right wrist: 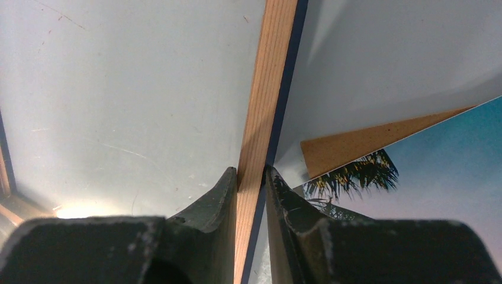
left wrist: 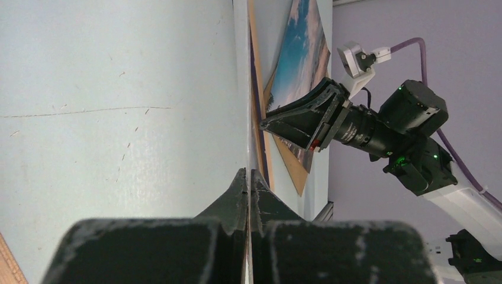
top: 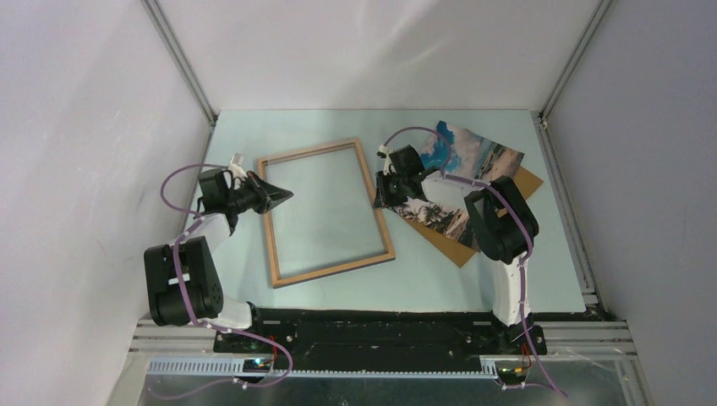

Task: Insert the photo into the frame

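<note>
At worktop [top: 338, 127] centre, frame [top: 334, 269] lies flat, its right rail pinched by right gripper [right wrist: 251, 174]; left gripper [top: 287, 194], clenched on the edge of a thin clear sheet, hovers by the left rail. Photo [top: 473, 156] rests on board [top: 452, 245] near the far right corner. Risk: a one-rail grip lets the frame pivot, slip, or shove the photo.

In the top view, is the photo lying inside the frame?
No: the photo lies right of the frame, on a brown board, and only bare table shows between the rails.
</note>
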